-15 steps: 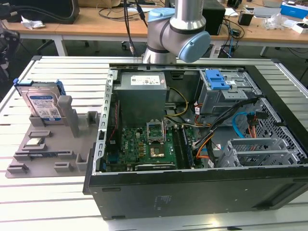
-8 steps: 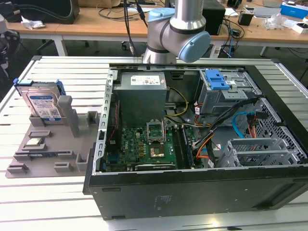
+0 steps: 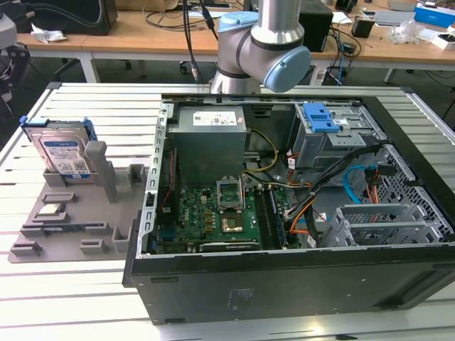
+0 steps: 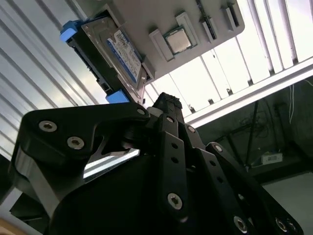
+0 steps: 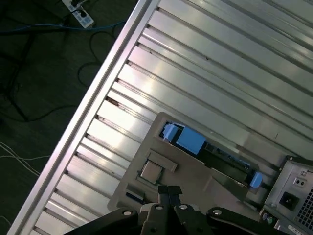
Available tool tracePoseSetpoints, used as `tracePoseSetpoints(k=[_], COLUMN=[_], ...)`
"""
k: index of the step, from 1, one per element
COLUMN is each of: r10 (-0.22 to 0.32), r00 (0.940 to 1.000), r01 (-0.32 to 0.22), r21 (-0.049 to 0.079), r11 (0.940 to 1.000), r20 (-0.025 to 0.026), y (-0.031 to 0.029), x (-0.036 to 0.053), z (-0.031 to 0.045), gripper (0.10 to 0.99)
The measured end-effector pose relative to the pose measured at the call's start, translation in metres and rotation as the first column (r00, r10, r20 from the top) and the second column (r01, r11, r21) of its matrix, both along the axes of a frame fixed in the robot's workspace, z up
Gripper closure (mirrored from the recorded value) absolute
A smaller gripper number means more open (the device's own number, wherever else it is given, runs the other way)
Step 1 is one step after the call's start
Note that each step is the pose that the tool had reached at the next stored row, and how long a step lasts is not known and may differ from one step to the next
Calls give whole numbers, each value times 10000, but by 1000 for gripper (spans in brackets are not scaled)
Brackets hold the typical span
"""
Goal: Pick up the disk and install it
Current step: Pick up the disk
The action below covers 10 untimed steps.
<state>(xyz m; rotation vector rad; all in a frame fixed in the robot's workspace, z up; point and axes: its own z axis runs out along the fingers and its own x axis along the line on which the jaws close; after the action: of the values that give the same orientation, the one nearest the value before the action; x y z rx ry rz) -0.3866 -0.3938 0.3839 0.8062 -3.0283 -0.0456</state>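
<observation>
In the exterior view, the disk [image 3: 64, 151] is standing on edge in a slot of a grey holder [image 3: 106, 213] at the exterior view's left. Its label is facing the camera and its blue bracket is showing along the upper edge. A small square chip [image 3: 50, 209] is lying flat in a nearer pocket of the same holder. The holder is sitting on the slatted metal worktop [image 3: 64, 298], just beside an open computer case [image 3: 284, 284] that is lying on its side and exposing its motherboard [image 3: 220, 213]. A blue latch [image 3: 320, 117] is sitting on a grey cage at the case's far corner. The robot arm [image 3: 259, 46] is rising behind the case, well apart from the disk.

In the second wrist view, the claw [image 4: 168, 100] is showing in the foreground, its black fingers [image 4: 171, 147] meeting at the tips and gripping nothing. Beyond the tips, the disk [image 4: 117, 51] is standing in the holder [image 4: 210, 17], clear of the claw, and the chip [image 4: 177, 40] is lying in its pocket near it.

In the first wrist view, the claw [image 5: 169, 190] is again showing its tips pressed together with nothing between them, hanging over the holder [image 5: 188, 169]. The disk [image 5: 195, 143] is appearing edge-on, with blue bracket ends at both sides, untouched by the claw. The chip [image 5: 151, 171] is lying between the disk and the claw's tips. The worktop [image 5: 220, 58] is stretching beyond the holder, and cables [image 5: 44, 29] are trailing across the floor [image 5: 29, 147] past its edge.
</observation>
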Motion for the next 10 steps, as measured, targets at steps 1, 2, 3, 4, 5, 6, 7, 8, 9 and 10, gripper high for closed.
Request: tracePoseSetpoints(k=[1,2,3,4,5,6,7,8,9,10], r10=[146,230,319,533,618,701,824,914,994,1102], r00=[9999,9997,9995,9986,9981,9975,9966,9958,9950,9939], r01=[-146,-230,-319,-533,-618,-701,-824,-914,-994,-1102], r21=[0,0,0,0,1,0,0,0,1,1], r11=[9999,9997,9995,9986,9981,9975,9966,9958,9950,9939], r20=[1,0,0,0,0,0,0,0,0,0], y=[0,0,0,0,0,0,0,0,0,0], x=[0,0,0,0,0,0,0,0,0,0], z=[0,0,0,0,0,0,0,0,0,0], gripper=[980,980,980,980,980,980,980,980,980,980])
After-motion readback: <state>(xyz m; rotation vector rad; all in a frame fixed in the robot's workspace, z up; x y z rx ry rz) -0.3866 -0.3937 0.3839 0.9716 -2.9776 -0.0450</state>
